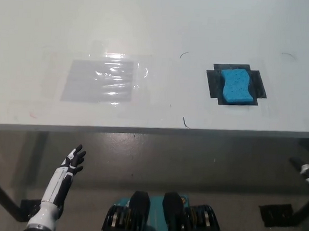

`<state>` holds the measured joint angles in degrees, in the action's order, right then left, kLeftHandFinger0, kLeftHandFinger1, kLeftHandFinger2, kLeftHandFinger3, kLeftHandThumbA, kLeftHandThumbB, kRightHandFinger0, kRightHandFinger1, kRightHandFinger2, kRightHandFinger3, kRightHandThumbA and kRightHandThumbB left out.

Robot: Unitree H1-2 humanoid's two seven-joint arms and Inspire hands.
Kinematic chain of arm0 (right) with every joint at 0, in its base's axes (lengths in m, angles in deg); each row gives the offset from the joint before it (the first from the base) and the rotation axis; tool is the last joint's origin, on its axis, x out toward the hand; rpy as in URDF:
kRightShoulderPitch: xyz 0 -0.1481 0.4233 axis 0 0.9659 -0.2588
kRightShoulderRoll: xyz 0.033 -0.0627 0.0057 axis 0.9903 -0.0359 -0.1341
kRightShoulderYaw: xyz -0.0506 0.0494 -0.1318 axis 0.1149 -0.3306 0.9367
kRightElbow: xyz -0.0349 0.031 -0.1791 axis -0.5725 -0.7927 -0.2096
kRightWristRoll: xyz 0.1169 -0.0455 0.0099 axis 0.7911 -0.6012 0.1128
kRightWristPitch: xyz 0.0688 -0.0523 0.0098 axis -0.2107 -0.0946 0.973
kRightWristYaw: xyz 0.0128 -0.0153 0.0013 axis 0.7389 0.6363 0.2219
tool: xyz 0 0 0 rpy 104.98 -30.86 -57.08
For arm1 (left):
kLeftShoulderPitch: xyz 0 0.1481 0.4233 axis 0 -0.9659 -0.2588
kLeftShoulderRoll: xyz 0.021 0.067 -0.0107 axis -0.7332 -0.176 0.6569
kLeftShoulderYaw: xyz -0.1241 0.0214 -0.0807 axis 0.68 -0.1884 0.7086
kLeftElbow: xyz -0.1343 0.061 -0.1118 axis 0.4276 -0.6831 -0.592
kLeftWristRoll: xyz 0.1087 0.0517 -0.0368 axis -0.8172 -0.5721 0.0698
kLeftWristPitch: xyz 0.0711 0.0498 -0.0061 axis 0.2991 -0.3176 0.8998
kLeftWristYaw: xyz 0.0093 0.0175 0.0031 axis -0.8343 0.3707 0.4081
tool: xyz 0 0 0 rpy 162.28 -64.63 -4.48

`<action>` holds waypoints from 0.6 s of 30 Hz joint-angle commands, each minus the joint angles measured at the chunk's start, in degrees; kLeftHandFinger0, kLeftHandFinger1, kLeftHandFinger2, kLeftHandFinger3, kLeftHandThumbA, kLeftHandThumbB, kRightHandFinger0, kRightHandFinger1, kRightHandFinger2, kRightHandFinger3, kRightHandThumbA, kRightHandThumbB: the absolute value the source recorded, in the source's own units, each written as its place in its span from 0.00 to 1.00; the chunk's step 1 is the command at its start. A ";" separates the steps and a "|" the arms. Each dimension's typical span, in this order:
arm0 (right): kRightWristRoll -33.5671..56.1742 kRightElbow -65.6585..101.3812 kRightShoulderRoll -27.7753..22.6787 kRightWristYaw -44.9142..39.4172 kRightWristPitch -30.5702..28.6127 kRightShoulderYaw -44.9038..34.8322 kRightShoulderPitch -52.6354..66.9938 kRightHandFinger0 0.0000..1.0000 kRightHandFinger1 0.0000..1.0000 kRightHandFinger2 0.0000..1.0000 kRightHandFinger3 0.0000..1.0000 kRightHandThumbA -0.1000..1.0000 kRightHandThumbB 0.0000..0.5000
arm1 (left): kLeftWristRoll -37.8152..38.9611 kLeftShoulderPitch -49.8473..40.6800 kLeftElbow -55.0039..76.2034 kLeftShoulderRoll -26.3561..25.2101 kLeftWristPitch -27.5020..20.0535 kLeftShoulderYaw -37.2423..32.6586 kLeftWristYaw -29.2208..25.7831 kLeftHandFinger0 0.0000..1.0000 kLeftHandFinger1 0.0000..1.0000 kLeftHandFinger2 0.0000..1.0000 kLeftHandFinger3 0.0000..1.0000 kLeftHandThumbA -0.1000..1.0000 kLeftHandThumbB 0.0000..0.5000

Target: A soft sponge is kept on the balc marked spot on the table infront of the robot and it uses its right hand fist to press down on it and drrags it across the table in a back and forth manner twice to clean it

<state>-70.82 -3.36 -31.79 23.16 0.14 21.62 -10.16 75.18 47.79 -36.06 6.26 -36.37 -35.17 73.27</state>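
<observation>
Nearest to us, our white left hand [73, 160] hangs below the table's front edge at the lower left, its fingers spread apart and holding nothing. Our right hand is mostly out of view; only a small dark-and-white tip shows low at the right border.

Up from the left hand comes the front edge of the white table [143, 129], running straight across the view. Small dark pen marks [186, 122] sit just beyond that edge, up and to the right of the left hand.

Farther on, almost straight ahead of the left hand, a sheet of clear plastic film [100, 80] lies flat on the tabletop, wrinkled and glinting.

Well to the right of the hand and at about the same depth as the film, the blue sponge [236, 86] lies on the black taped spot [216, 83]. Its long axis runs near to far, tilted slightly, with a pinched waist at mid-length. Black tape shows on all sides of it.

Between film and sponge the tabletop is bare, and beyond both it stretches white to the far border.
</observation>
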 commanded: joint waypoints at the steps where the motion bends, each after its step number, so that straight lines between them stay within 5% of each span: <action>1: 13.04 19.77 -7.68 6.33 7.37 -4.68 -14.21 1.00 1.00 1.00 1.00 1.00 0.85 | -0.82 1.67 0.57 -1.39 -4.49 -0.02 0.06 1.00 1.00 1.00 1.00 1.00 0.21; 4: 12.90 18.38 -9.32 8.65 12.32 -5.12 -23.88 1.00 1.00 1.00 1.00 1.00 0.78 | -0.38 1.60 0.75 -1.23 -4.41 0.00 0.32 1.00 1.00 1.00 1.00 1.00 0.19; 7: 12.42 10.93 -9.05 10.12 17.38 -4.55 -37.15 1.00 1.00 1.00 1.00 1.00 0.45 | -0.11 1.07 0.94 -1.22 -4.20 0.12 0.44 1.00 1.00 1.00 1.00 1.00 0.19; 10: 11.71 1.25 -8.73 9.48 19.60 -4.31 -45.60 1.00 1.00 1.00 1.00 1.00 0.33 | -0.49 1.21 0.92 -1.10 -3.97 -0.13 0.37 1.00 1.00 1.00 1.00 1.00 0.16; 11: 11.95 -1.67 -8.58 9.21 20.34 -4.28 -47.56 0.97 0.98 0.94 0.91 1.00 0.30 | -0.53 1.20 0.96 -1.11 -3.95 -0.18 0.41 1.00 1.00 1.00 1.00 1.00 0.15; 12: 12.26 -6.21 -7.98 8.95 20.42 -4.48 -50.10 0.58 0.66 0.66 0.62 1.00 0.27 | -0.57 1.16 1.00 -1.18 -4.03 -0.21 0.46 1.00 1.00 1.00 1.00 1.00 0.15; 13: 13.44 -9.79 -7.38 8.43 20.50 -4.81 -51.98 0.31 0.38 0.38 0.38 0.99 0.18 | -0.53 1.12 1.11 -1.28 -3.99 -0.20 0.55 1.00 1.00 1.00 1.00 1.00 0.15; 14: 14.76 -12.05 -7.02 7.89 20.55 -5.03 -53.14 0.16 0.26 0.28 0.30 0.98 0.17 | -0.46 1.11 1.12 -1.25 -3.95 -0.19 0.58 1.00 1.00 1.00 1.00 1.00 0.15; 15: 16.73 -16.87 -5.34 9.11 23.45 -5.53 -56.78 0.01 0.01 0.01 0.01 1.00 0.13 | -0.28 1.11 1.31 -1.21 -3.66 -0.21 0.74 1.00 1.00 1.00 1.00 1.00 0.17; 18: 13.19 -24.90 -4.96 7.58 22.16 -4.62 -60.75 0.00 0.00 0.00 0.00 1.00 0.18 | -0.52 1.24 1.40 -1.30 -3.54 -0.25 0.69 1.00 1.00 1.00 1.00 1.00 0.17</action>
<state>-63.50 -12.06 -37.15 27.62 12.40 19.08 -52.80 75.09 47.78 -36.22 6.27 -36.37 -35.18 73.32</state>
